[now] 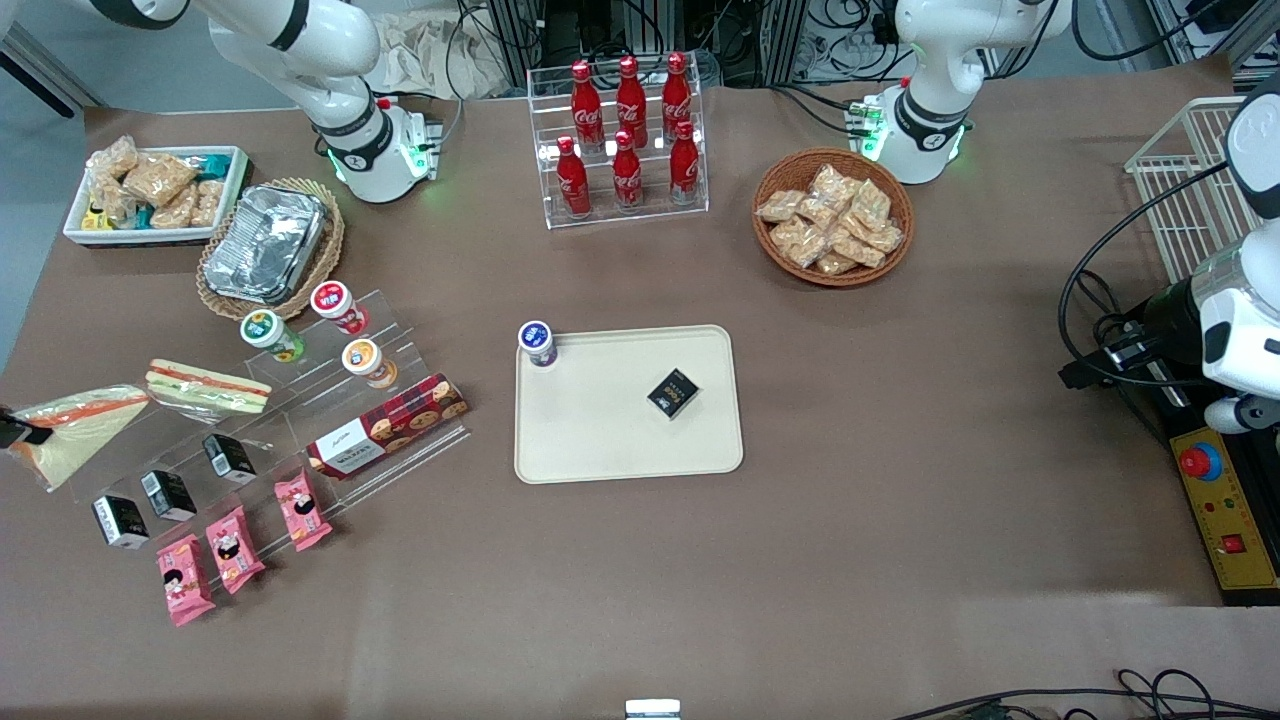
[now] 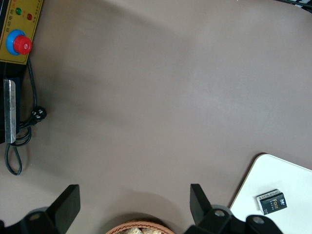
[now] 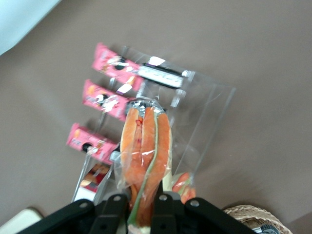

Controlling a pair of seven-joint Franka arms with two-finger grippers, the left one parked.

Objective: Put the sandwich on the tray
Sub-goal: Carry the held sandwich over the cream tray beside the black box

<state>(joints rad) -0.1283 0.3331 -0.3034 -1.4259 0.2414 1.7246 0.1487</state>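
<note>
Front view, largest first: brown table [image 1: 900,520] across the whole frame. At the centre of the frame, the tray [image 1: 600,430], carrying only a small black box [image 1: 673,392] and, at its upper corner toward the working arm's end, a blue-lidded cup [image 1: 537,343]. No sandwich on it yet.

At mid-height, hard against the frame edge at the working arm's end, the sandwich [image 1: 80,425], well apart from the tray, beside the clear tiered stand [image 1: 300,440] with the other wrapped sandwich [image 1: 205,388] on it. Just at that same edge, the gripper [image 1: 20,433], touching the wedge's end.

Right wrist view: gripper [image 3: 139,200] clamped narrowly on the wrapped sandwich [image 3: 146,156], fingers [image 3: 113,201] pressing the plastic from both sides, orange filling and a green stripe showing, pink snack packs [image 3: 107,100] and the stand below.

Judged from this: grasp done, probably lifted clear of the table, though not certain. Left to do: carrying across toward the frame's centre, lowering onto the tray's bare part clear of box and cup, then letting go.
</note>
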